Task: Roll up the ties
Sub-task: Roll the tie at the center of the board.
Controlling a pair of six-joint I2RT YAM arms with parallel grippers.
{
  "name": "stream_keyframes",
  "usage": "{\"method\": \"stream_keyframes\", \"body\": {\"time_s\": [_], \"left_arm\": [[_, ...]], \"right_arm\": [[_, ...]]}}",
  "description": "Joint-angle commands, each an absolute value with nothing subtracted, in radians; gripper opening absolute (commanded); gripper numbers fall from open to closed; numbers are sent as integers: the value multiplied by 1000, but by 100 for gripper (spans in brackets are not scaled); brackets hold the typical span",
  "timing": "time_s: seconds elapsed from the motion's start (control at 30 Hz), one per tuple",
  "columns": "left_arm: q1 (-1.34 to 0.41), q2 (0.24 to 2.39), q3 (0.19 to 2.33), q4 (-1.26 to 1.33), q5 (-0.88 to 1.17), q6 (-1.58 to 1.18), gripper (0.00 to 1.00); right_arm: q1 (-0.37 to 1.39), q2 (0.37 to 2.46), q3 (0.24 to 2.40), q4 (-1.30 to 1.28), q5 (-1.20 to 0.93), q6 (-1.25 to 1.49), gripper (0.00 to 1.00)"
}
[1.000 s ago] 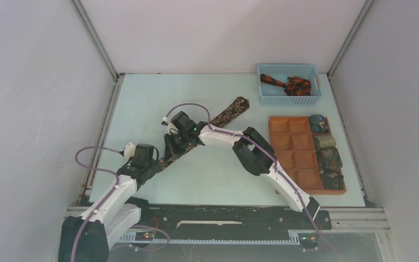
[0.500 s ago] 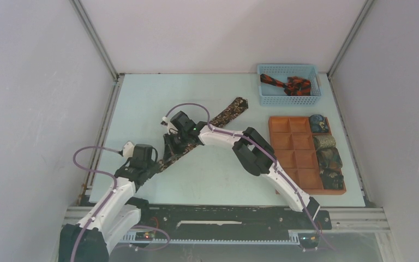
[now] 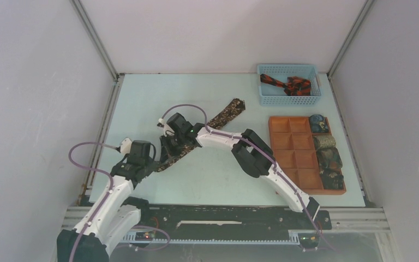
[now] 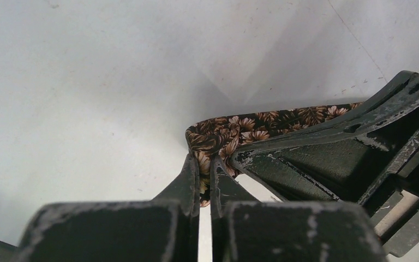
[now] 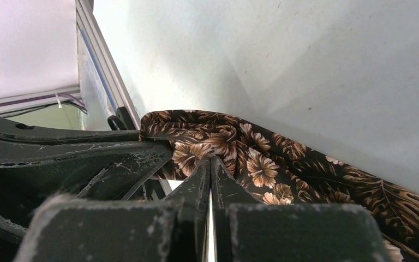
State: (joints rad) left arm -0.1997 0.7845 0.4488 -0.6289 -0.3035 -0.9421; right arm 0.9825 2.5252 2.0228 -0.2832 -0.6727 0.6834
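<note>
A dark brown tie (image 3: 218, 117) with tan flowers lies slantwise on the table, its wide end at the far right. My left gripper (image 3: 154, 164) is shut on the tie's near end, and the floral cloth (image 4: 223, 131) shows pinched between its fingers (image 4: 191, 174). My right gripper (image 3: 170, 154) is shut just beside it, its tips (image 5: 210, 162) against the tie (image 5: 262, 158) with no cloth visible between them. A black and red-orange tie (image 3: 286, 84) lies loose in the blue basket (image 3: 264, 98).
The orange-brown tray (image 3: 293, 158) sits at the right, with several rolled ties (image 3: 327, 158) in its right-hand column. The right gripper's dark fingers (image 4: 333, 164) crowd the left wrist view. The cell's left frame rail (image 5: 101, 71) runs close by.
My left gripper has closed on the brown tie's near end. Both grippers and the tie have shifted a little to the left.
</note>
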Motion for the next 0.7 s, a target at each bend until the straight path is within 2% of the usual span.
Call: {"method": "stream_keyframes", "body": {"time_s": [0.0,0.67], "left_arm": [[-194,779,496,-649,-326,-922,0],[-196,879,572,-650,-267,-897,0]], "right_arm": [[993,2522,2073,-283,-668,694,0],[1011,2532,2072,-253,-683,720,0]]}}
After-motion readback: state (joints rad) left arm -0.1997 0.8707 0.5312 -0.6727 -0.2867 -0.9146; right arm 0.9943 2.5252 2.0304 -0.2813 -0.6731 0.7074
